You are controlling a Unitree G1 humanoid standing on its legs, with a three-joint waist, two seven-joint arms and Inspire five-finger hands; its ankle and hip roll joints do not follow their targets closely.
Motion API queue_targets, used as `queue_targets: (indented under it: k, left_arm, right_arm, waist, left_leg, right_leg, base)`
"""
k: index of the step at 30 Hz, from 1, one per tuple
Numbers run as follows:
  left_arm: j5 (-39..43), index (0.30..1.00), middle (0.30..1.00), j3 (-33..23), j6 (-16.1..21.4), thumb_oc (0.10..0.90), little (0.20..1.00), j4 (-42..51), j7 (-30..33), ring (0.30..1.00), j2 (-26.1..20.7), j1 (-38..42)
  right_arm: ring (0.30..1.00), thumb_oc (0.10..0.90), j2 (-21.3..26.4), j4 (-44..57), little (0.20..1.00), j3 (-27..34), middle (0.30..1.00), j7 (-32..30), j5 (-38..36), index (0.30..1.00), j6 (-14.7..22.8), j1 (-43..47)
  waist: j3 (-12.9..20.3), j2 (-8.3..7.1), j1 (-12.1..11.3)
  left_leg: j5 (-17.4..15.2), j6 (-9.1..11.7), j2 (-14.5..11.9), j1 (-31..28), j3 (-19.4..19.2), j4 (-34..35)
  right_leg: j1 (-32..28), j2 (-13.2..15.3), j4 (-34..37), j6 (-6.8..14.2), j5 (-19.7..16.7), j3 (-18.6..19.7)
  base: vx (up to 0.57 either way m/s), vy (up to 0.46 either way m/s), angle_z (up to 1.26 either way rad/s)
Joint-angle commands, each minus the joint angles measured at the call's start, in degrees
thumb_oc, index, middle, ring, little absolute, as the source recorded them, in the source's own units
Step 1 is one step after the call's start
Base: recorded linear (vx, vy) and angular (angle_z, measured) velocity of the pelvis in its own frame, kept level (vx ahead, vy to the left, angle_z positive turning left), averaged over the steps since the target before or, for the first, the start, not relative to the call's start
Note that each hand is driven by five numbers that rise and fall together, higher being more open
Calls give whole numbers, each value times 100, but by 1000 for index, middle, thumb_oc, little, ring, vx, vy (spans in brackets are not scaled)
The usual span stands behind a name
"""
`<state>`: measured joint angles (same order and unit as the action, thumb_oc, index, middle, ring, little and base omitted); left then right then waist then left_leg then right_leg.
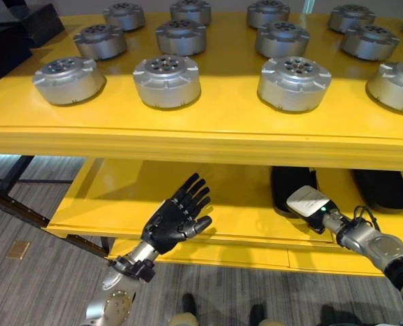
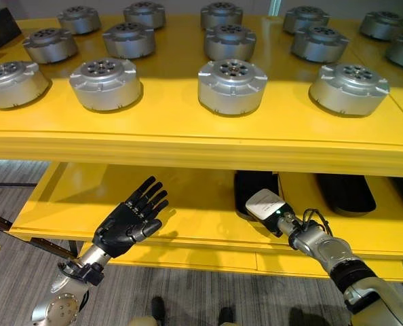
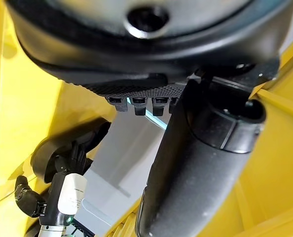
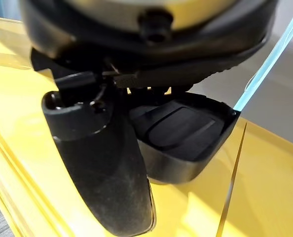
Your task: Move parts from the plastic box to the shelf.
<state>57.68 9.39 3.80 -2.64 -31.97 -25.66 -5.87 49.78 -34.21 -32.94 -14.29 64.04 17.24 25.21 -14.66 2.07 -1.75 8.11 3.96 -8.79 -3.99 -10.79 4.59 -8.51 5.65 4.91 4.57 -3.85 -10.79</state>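
Yellow shelf [image 1: 208, 129] carries the silver parts [image 1: 166, 80] in spaced rows, bare board showing along its front edge. In the right eye view, the left hand [image 2: 125, 225] hovers with straight, spread fingers before the lower shelf's [image 2: 188, 204] edge. The right hand [image 2: 266, 206] reaches toward a black tray [image 2: 252, 185]; its fingers are spread. In the right wrist view, that tray [image 4: 186, 138] lies just beyond the thumb.

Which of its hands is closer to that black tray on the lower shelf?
Right. The right hand reaches the black tray, fingers spread; the open left hand hovers well to its left.
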Motion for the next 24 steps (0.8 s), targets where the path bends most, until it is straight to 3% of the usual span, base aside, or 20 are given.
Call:
queue_targets:
  k: [1, 6, 12, 20, 24]
  left_arm:
    - [81, 1000, 1000, 58, 202, 900, 1000, 413, -405, 1000, 97, 285]
    - [165, 1000, 1000, 182, 223, 900, 1000, 502, -462, 1000, 17, 202]
    - [266, 1000, 1000, 198, 217, 900, 1000, 554, -442, 1000, 15, 131]
    - [324, 1000, 1000, 276, 266, 900, 1000, 555, -421, 1000, 28, 173]
    - [328, 1000, 1000, 295, 253, 900, 1000, 590, -370, 1000, 19, 175]
  right_arm:
    - [1000, 900, 141, 104, 1000, 177, 1000, -600, -105, 1000, -336, 409]
    - [1000, 900, 47, 285, 1000, 559, 1000, -1173, -117, 1000, -696, 162]
    - [1000, 900, -176, 238, 1000, 987, 1000, -1415, -451, 1000, -1121, -125]
    - [1000, 900, -328, 64, 1000, 1103, 1000, -1569, -651, 1000, -1417, -198]
    - [1000, 900, -333, -43, 1000, 1108, 1000, -1724, -848, 1000, -1734, -249]
  waist:
    - [177, -148, -121]
    - [189, -90, -43]
    - [194, -24, 22]
    - [191, 51, 66]
    - [201, 52, 79]
  left_leg:
    - [-778, 202, -194, -68, 256, -572]
    - [-824, 171, -161, -104, 225, -582]
    - [-863, 147, -129, -169, 189, -558]
    - [-868, 149, -110, -152, 173, -560]
    - [-864, 143, -104, -166, 153, -544]
  right_leg:
    - [440, 75, -1061, -141, 905, -223]
    - [438, 101, -1070, -109, 907, -163]
    - [406, 124, -1032, -82, 900, -111]
    - [443, 149, -1037, -86, 903, -78]
    - [438, 151, -1017, -86, 887, -73]
  base:
    - [0, 0, 0]
    - [26, 42, 0]
    - [10, 25, -2]
    - [1, 5, 0]
    - [0, 0, 0]
